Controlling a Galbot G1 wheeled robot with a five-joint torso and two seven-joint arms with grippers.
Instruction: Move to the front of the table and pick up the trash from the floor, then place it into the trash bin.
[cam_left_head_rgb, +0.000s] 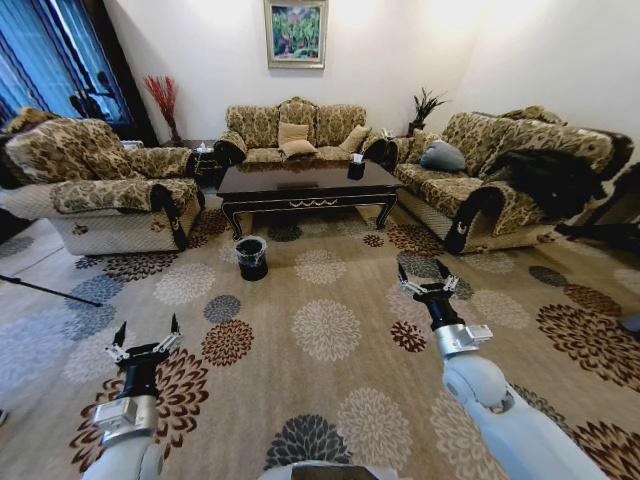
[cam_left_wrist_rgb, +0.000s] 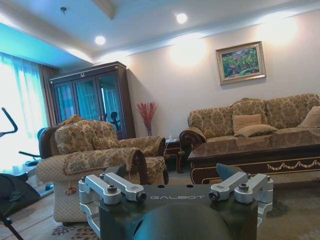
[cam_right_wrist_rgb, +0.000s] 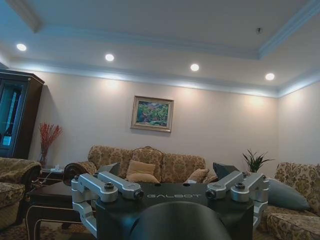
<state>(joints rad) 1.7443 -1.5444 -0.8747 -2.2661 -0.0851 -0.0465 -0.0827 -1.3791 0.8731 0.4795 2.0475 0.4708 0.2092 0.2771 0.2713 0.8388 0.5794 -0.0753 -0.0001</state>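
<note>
trash bin (cam_left_head_rgb: 251, 257) on floor (cam_left_head_rgb: 330, 330) before table (cam_left_head_rgb: 305, 183), end effectors spread

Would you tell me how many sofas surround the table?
3: one sofa behind the table, one on its left, one on its right. Others may sit out of frame.

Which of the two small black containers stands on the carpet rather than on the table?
The trash bin, round with a clear liner over its rim, stands on the floor by the table's front left leg. The other sits on the tabletop.
</note>
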